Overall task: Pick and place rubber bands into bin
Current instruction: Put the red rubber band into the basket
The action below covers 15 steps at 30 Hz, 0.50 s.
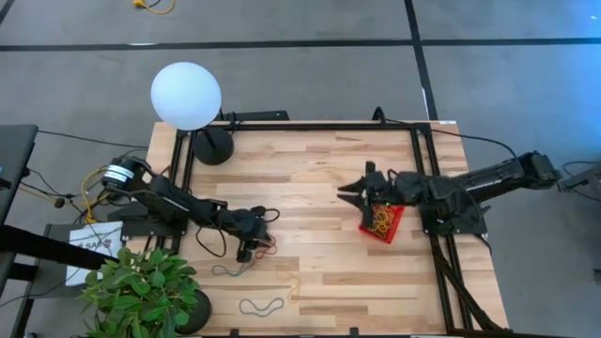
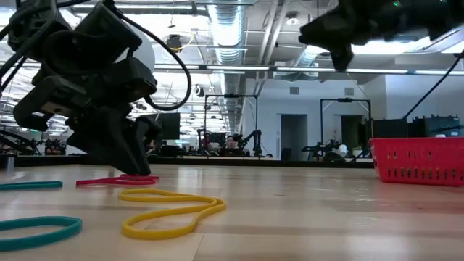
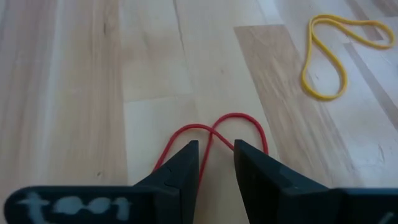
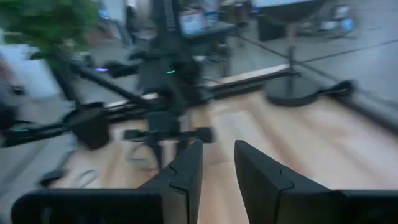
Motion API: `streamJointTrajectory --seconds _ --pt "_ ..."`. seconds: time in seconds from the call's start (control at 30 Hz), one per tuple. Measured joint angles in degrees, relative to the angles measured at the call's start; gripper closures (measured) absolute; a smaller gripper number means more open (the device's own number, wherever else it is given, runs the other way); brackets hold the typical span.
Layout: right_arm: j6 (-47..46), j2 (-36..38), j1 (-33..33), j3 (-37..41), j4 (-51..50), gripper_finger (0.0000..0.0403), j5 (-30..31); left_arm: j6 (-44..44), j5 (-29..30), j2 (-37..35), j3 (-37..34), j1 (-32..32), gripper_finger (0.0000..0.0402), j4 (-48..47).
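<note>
Left gripper [image 3: 216,163] stood low over table [image 1: 319,188], tips down, fingers parted with a narrow gap, straddling crossed red band [image 3: 214,132], not clamped | yellow band [image 2: 170,211] lay flat nearby, long axis slanted | right gripper [image 1: 349,189] hovered level, pointing left, fingers parted, empty | red bin [image 1: 382,222] beneath right arm, bands inside

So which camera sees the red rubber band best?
The left wrist view: the red rubber band fills the middle, crossing between the left claw tips. The low view shows it flat and edge-on under that claw. The high view shows only a tiny bit, and the right wrist view shows none.
</note>
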State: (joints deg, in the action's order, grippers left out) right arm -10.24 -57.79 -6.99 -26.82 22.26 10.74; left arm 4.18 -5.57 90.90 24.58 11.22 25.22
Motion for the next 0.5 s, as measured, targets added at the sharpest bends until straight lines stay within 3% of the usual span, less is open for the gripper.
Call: streamJointTrajectory --seconds 0.17,0.5 --pt "-2.0 -2.84 -1.87 4.76 8.33 0.0316 -1.36 0.01 -1.7 0.37 0.28 -1.01 0.031 -0.26" --pt "-1.75 -13.0 -2.65 4.14 15.21 0.0316 -1.22 4.21 -1.61 0.37 0.52 -0.96 0.031 -0.45"
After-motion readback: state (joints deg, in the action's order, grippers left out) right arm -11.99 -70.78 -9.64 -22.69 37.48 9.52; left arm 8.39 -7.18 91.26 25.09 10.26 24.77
